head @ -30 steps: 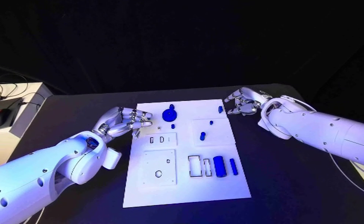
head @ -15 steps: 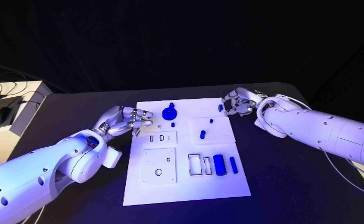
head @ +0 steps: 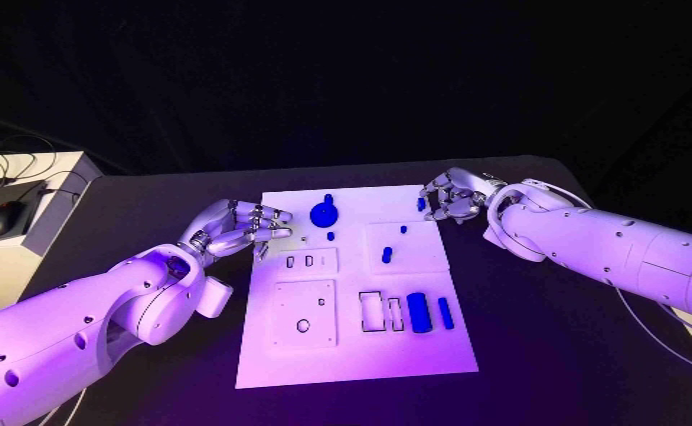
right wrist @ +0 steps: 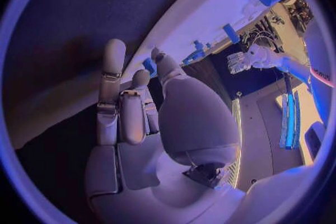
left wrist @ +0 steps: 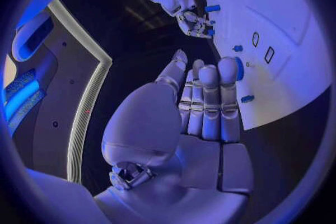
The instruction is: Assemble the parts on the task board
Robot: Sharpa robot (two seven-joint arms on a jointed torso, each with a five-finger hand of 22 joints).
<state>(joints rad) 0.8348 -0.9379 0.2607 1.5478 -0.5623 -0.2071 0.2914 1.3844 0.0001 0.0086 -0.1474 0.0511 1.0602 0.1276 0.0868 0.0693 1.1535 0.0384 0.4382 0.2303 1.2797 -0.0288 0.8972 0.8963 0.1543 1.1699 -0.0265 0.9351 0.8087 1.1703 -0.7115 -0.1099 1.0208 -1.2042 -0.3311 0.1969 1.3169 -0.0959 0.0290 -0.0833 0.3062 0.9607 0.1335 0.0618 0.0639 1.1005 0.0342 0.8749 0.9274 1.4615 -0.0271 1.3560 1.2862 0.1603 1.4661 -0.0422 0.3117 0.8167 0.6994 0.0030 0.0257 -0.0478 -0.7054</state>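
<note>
1. White task board (head: 353,346) is lying in the middle of the black table (head: 577,346), carrying blue parts: a round knobbed piece (head: 323,214) near its far edge and a bar (head: 417,312) on its right side.
2. Left hand (head: 238,228) is hovering at the board's left edge, fingers curled, grasping nothing.
3. Right hand (head: 454,196) is sitting at the far right corner beside a small blue part (head: 420,204); whether it is grasping it I cannot tell.

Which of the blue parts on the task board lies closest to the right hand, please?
The small blue part at the board's far right edge, right beside the right hand. The other blue pieces, such as the round one, lie further toward the board's middle or near end.
</note>
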